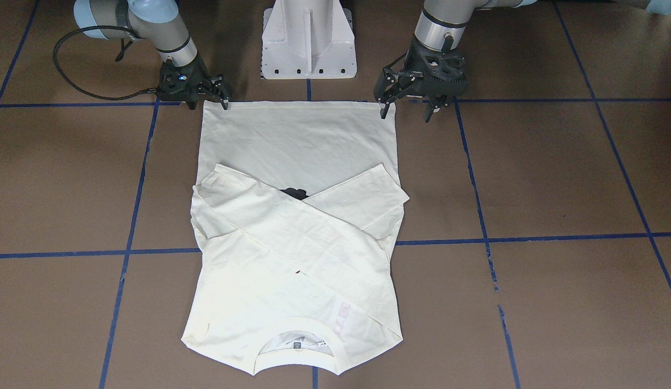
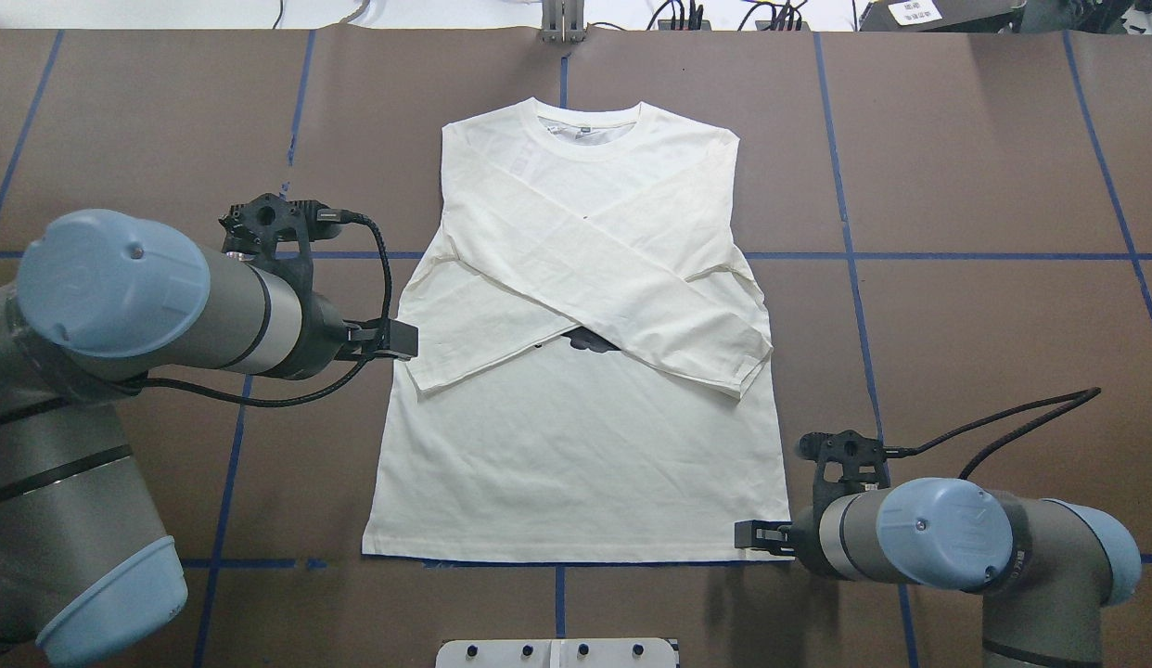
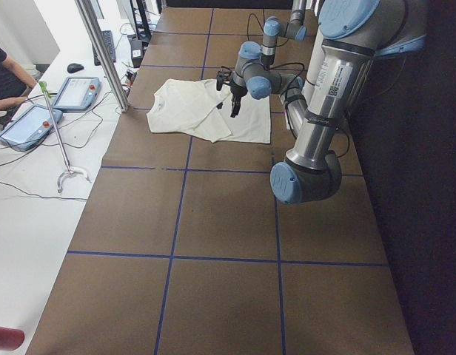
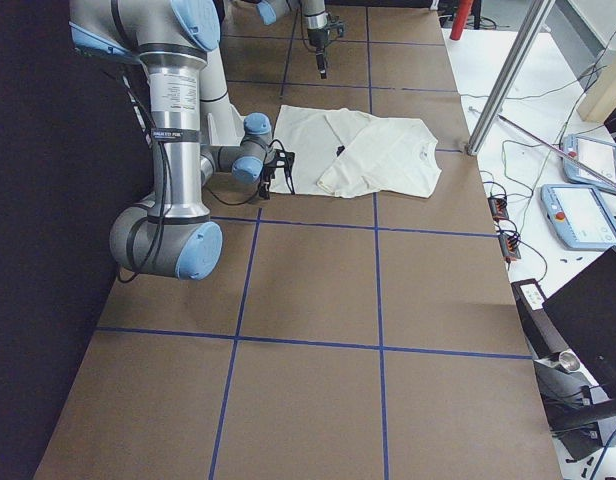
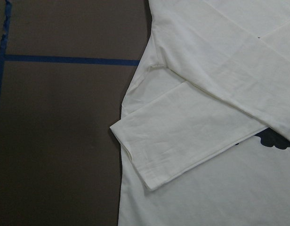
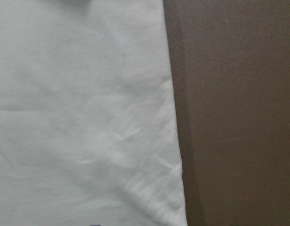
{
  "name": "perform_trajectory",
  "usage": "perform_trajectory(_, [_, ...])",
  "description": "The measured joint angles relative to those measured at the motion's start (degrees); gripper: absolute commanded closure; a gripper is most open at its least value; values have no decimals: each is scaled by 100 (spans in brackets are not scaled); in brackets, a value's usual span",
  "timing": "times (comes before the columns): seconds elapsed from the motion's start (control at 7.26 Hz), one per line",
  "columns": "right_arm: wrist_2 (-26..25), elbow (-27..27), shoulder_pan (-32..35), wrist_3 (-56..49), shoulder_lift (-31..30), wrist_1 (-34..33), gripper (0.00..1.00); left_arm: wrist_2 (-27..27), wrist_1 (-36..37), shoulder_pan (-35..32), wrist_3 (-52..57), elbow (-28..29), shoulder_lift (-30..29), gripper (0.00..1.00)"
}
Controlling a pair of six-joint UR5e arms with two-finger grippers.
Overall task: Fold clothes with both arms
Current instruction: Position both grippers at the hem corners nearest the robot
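The clothes, one cream-white long-sleeved shirt [image 1: 292,140] [image 2: 576,464], lie flat on the brown table, collar away from the robot and hem toward its base. Both sleeves are folded across the chest in an X, and a bit of black print [image 2: 590,341] peeks out below the crossing. My right gripper [image 1: 209,102] is open and low at the hem corner on its side; its wrist view shows the shirt's edge [image 6: 173,117] close up. My left gripper [image 1: 407,116] is open and raised beside the other edge, over a sleeve cuff [image 5: 135,150].
The white pedestal base [image 1: 308,38] stands just behind the hem. Blue tape lines [image 1: 530,237] grid the brown table. A side table beyond the collar end holds tablets [image 3: 76,92] and a metal post [image 3: 102,52], with a person's arm [image 3: 6,81] there.
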Motion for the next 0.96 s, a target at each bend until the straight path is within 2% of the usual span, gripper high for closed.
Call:
perform_trajectory(0.14, [14,3,5,0,3,-1,76,0,0,0,0,0,13,0])
perform_trajectory(0.28, [29,13,16,-3,-1,-5,92,0,0,0,0,0,25,0])
perform_trajectory(0.41, [39,24,25,-5,1,0,100,2,0,0,0,0,32,0])
perform_trajectory(0.96, [37,164,62,-5,-41,-1,100,8,0,0,-8,40,47,0])
